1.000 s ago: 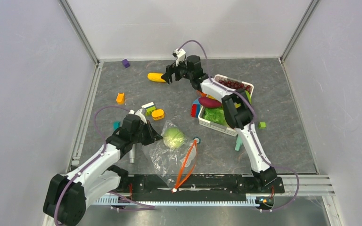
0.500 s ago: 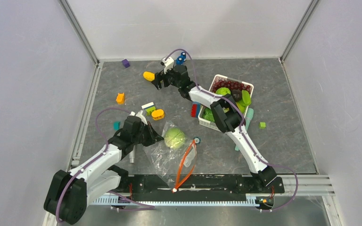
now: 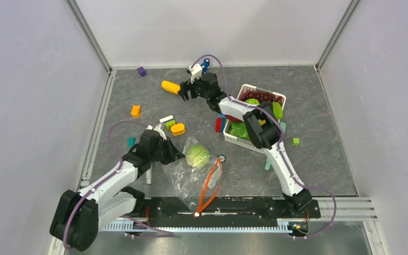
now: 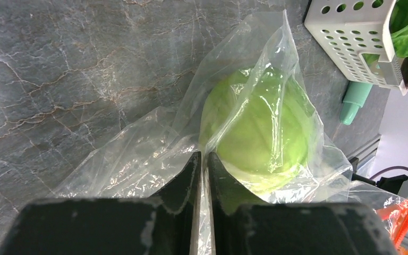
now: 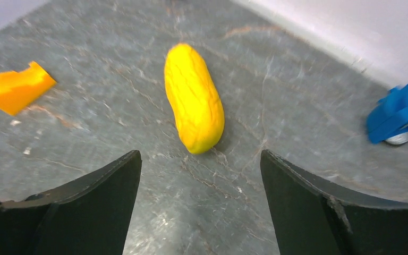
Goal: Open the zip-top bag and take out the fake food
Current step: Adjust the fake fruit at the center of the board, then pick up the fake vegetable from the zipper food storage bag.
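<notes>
Left gripper [image 4: 202,159] first: its two fingers are pressed together with a fold of clear film caught between them, so it has the zip-top bag [image 3: 190,175] pinched at its far-left edge. The bag lies flat on the grey table [image 3: 308,95], just ahead of the arm bases. Its red-orange zipper strip [image 3: 210,183] splays out in a V toward the near rail.

Inside the bag sits one pale green cabbage [image 4: 260,133], round against the crinkled plastic and right beside the clamped fingertips. In the left wrist view nothing else shows through the film.

Over to the right gripper [image 5: 199,159], stretched to the far side of the table. Its jaws are wide apart and hold nothing. A yellow corn cob [image 5: 194,106] lies on the table just beyond the gap, clear of both fingers.

A blue block [image 5: 398,114] sits off to the right near the back wall, and an orange piece [image 5: 16,90] off to the left.

Now the white slatted basket [image 3: 238,140], well right of the bag. It holds dark red grapes [image 3: 260,96] at the far end and leafy lettuce [image 3: 239,129] at the near end. A teal piece [image 4: 353,101] lies on the table outside its near wall.
</notes>
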### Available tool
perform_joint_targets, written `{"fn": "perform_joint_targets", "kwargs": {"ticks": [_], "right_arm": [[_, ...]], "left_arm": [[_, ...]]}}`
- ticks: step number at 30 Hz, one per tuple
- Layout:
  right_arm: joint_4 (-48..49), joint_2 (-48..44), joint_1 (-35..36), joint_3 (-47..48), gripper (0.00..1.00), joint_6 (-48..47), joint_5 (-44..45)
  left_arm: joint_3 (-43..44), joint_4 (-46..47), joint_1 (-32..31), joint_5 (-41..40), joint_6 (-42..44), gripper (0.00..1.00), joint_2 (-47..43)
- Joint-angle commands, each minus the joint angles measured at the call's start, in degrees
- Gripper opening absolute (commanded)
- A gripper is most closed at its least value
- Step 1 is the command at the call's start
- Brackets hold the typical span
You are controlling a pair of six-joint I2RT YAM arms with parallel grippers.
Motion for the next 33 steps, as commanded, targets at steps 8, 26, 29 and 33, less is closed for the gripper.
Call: {"fn": "perform_joint_targets", "kwargs": {"ticks": [8,26,29,33], "right_arm": [[-7.42,-41.23,0.46,-19.45,0.77,1.1,7.65],[-33.95,-101.23,1.8,-71.7,0.19,14.38,0.07],[-37.94,-105.4,1.91,-76.38,0.14,15.58,-5.47],[-35.48,-109.86,1.89,-83.79,0.11,17.95,-12.03]], "left_arm": [[3.55,-5.82,0.0,-4.34,-0.21,0.02,-6.2],[13.57,-14.27,-1.18,-2.96,-0.28,0.02,-13.08],[14.94,-14.27,-2.8,-3.23,-1.21,0.02,-12.77],[16.56,-14.27,-6.14,-5.15,-2.19,0.02,-12.37]]}}
